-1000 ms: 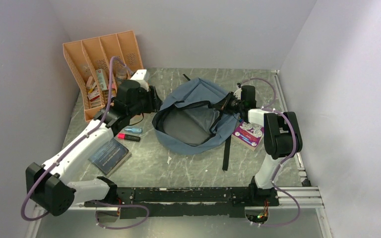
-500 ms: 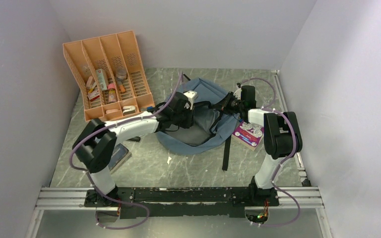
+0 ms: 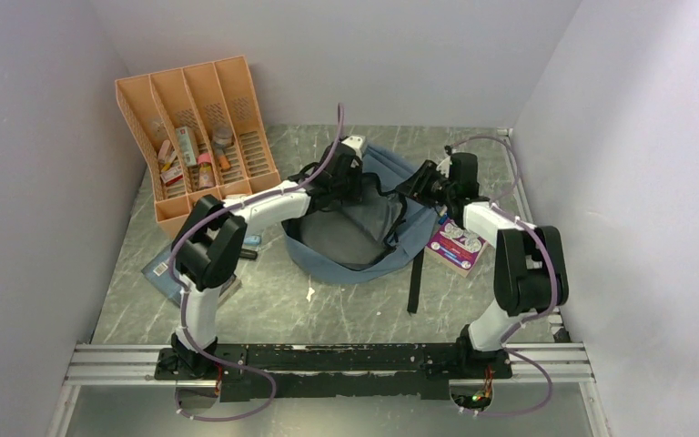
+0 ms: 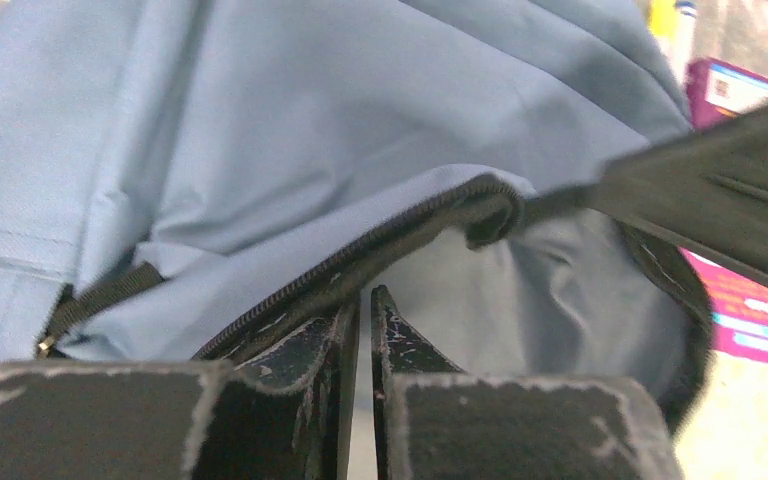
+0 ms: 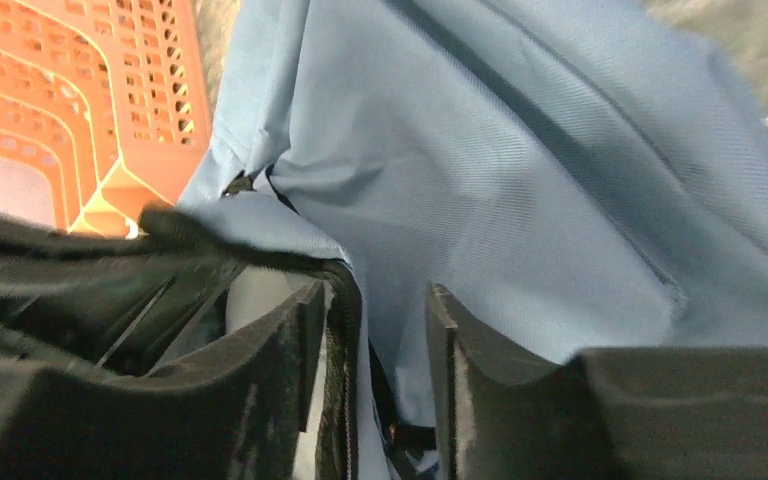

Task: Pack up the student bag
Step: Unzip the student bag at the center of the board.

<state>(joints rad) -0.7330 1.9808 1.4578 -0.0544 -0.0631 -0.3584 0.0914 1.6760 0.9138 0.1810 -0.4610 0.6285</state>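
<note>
The student bag point(image 3: 355, 232) lies flat in the middle of the table with its mouth gaping; it is grey-blue with a dark zipper rim. My left gripper point(image 3: 357, 173) is at the far left of that rim. In the left wrist view its jaws point(image 4: 363, 295) are pressed nearly together at the zipper edge point(image 4: 400, 225), with nothing between them. My right gripper point(image 3: 419, 185) is at the bag's far right rim. In the right wrist view it point(image 5: 375, 295) stands open, with the zipper edge point(image 5: 345, 300) loose between its fingers, close to the left one.
An orange slotted rack point(image 3: 196, 127) holding several small items stands at the back left. A purple box point(image 3: 456, 244) lies right of the bag, and a black strap point(image 3: 416, 278) trails toward me. A dark blue book point(image 3: 166, 270) and small markers point(image 3: 251, 242) lie at the left.
My left arm swung from the rack over to the bag's far rim and its jaws closed there. My right gripper, which was shut on the rim, has opened.
</note>
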